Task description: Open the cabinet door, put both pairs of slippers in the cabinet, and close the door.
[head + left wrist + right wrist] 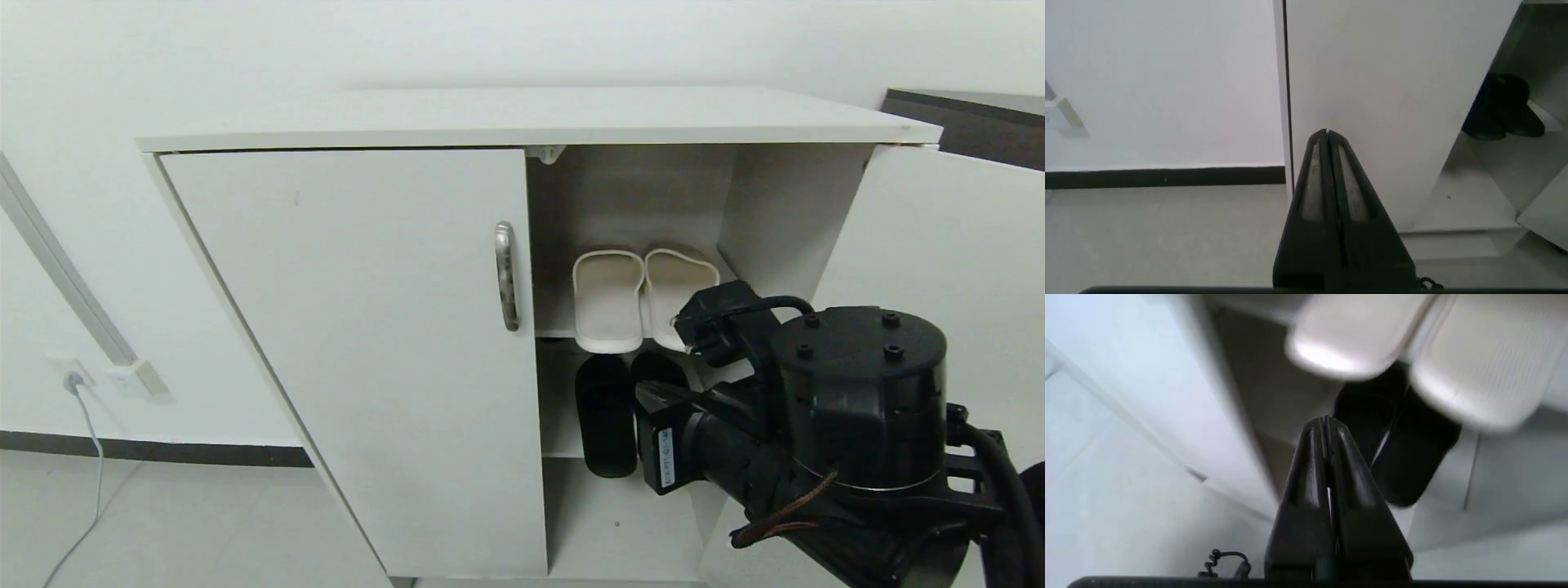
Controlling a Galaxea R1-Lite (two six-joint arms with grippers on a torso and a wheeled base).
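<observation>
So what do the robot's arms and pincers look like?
The right arm is black and chunky, with a round cap holding four bolts, a white label, a looping black cable and reddish braided wires. The left pincer and right pincer are black wedges, each with two long fingers tapering to a tip.

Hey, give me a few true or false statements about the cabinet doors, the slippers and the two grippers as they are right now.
1. The white slippers sit above the black slippers. True.
2. Both cabinet doors are closed. False: the right door stands open; the left door is shut.
3. A black slipper is held in a gripper. False: the right gripper is shut on nothing.
4. The left gripper is shut. True.
</observation>
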